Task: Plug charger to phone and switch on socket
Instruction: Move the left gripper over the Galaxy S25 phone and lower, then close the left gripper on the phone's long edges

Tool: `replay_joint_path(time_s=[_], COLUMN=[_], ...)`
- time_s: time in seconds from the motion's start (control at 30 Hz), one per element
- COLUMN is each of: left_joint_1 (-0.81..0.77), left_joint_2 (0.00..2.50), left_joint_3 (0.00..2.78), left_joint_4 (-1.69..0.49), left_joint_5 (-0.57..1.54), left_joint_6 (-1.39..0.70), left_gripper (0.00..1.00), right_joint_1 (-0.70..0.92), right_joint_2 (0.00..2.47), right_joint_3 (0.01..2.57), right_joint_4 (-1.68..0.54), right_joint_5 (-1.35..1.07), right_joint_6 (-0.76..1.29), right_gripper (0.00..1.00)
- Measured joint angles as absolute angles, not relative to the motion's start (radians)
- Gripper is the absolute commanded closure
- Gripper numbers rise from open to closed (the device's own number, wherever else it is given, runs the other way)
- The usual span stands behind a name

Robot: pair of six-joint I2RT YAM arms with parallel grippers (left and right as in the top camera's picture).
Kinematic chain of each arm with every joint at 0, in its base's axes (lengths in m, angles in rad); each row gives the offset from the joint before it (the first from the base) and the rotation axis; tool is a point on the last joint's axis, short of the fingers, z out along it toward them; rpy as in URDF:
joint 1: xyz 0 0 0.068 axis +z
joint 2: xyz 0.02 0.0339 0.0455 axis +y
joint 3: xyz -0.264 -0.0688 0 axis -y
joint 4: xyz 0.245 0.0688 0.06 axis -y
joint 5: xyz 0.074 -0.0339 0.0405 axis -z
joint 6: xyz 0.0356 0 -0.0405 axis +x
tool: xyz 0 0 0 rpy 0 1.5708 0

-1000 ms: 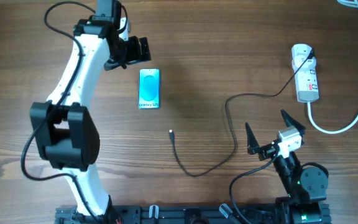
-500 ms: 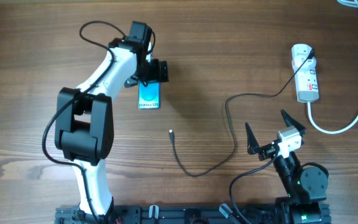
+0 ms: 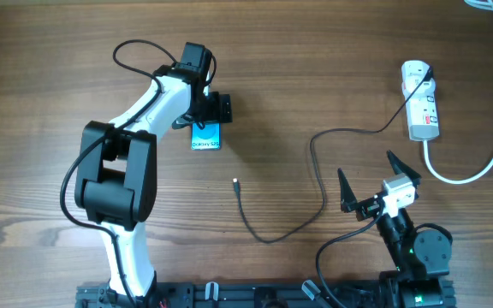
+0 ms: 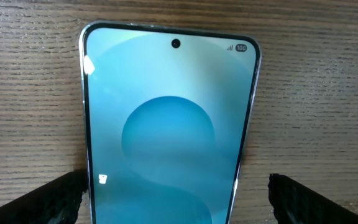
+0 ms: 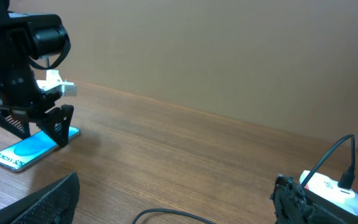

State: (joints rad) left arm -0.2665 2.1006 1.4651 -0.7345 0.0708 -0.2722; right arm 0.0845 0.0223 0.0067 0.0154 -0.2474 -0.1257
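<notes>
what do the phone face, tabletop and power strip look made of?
phone: glossy glass face, likely, with a bright highlight at its upper left; thin metallic-looking rim.
table: wood or wood-look laminate, matte, visible grain lines.
socket: white moulded plastic, probably, smooth and slightly shiny.

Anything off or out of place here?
Nothing stands out. The phone lies flat and intact between the fingers of the open left gripper; the charger is plugged into the socket, its tip lying loose. Right gripper is open, holding nothing.
</notes>
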Motion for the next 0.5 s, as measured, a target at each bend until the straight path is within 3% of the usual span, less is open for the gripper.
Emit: replay_joint_path(time_s=[0.13, 0.4, 0.5], left_joint_1=[-0.268, -0.268, -0.268], left_joint_2=[2.100, 2.100, 2.100], left_joint_3=[1.463, 1.458, 1.456], left_joint_4=[-0.734, -0.817, -0.855], left_joint_5=[0.057, -0.020, -0.035], left_joint_6=[-0.271, -0.269, -0.271], left_gripper=[0.11, 0.19, 0.18], right_joint_1=[0.084, 0.084, 0.084], right_joint_2=[0.022, 0.022, 0.022], right_joint_3=[0.007, 0.007, 0.007], right_joint_4=[0.015, 0.015, 0.015], right_joint_5=[-0.247, -0.247, -0.247], right_joint_6=[-0.126, -0.126, -0.126], right_gripper=[0.00, 0.00, 0.00])
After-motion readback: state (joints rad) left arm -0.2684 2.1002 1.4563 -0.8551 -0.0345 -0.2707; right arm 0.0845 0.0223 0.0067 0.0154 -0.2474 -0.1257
